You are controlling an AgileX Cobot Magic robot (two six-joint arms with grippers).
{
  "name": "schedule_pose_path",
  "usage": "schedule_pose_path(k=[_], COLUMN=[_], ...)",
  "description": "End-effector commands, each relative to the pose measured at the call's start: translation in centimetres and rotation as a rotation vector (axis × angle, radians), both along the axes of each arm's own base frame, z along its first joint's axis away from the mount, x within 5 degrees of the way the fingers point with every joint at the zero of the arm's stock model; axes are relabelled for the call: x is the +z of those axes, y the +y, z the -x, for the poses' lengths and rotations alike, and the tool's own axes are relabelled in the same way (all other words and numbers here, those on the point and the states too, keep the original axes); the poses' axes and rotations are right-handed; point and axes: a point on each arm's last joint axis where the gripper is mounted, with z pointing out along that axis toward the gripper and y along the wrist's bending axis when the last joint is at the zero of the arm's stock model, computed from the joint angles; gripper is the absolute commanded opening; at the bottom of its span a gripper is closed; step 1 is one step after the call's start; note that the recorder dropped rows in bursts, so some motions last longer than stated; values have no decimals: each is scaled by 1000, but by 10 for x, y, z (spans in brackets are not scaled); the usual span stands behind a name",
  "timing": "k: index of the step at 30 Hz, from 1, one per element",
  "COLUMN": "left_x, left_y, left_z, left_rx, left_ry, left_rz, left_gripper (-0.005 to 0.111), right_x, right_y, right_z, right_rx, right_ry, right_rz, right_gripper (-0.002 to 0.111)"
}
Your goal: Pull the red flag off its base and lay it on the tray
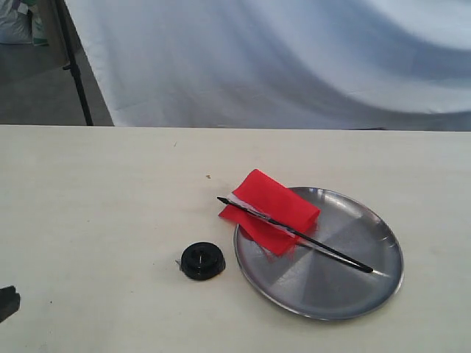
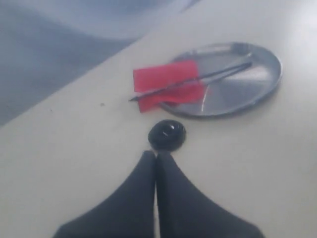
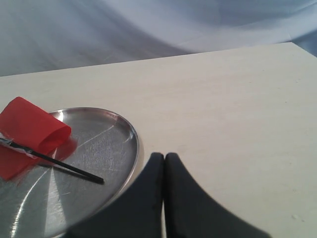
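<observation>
- The red flag (image 1: 274, 204) is already off the base (image 1: 203, 260). The centre hole of the base holds nothing, and the two things lie apart.
- The flag lies flat on the tray (image 1: 346, 290). Its black stick runs slantwise across the metal, with one end resting well inside the rim.
- Not all of the flag is over the tray. The other end of the stick and a corner of the red cloth hang out past the rim on the side facing the base.
- The base sits on the tabletop (image 1: 110, 206), just beside the tray and not touching it.
- The left pincer (image 2: 156, 155) is pressed together and pinches nothing. It is high above the tabletop, well away from the base, clear of the flag.
- The right pincer (image 3: 164, 157) is likewise pressed together and empty, raised well clear of the tray on the side away from the base.
- By my reading, both steps are done: pulled off and laid down. All that might be left is to nudge the overhanging cloth fully inside, if that is wanted.
</observation>
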Motion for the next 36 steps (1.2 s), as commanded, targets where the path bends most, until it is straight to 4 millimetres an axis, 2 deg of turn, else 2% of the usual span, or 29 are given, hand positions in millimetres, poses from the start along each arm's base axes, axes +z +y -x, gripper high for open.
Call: schedule_pose_path(k=[1,3,6,9,18,28,36], left_x=[9,9,1,-5,-20,-21,-21], left_y=[12,20,34,41,46,58,60], left_z=[10,12,15,19,17,19,20], left_rx=[67,174,397,524,697,924,944], left_ry=[-118,-118,-17,26,51,18,5], left_rz=[73,128,187,221,297,306,248], left_gripper=[0,0,0,0,0,0,0], right_x=[2,2,2,2,2,2,2], right_y=[0,0,0,0,0,0,0], right_z=[0,0,0,0,0,0,0], right_rx=[-3,-3,-3,-3,-3,-3,-3], right_ry=[-12,-12,-12,-12,-14,-14,-14], right_rz=[2,2,2,2,2,2,2], right_gripper=[0,0,0,0,0,0,0])
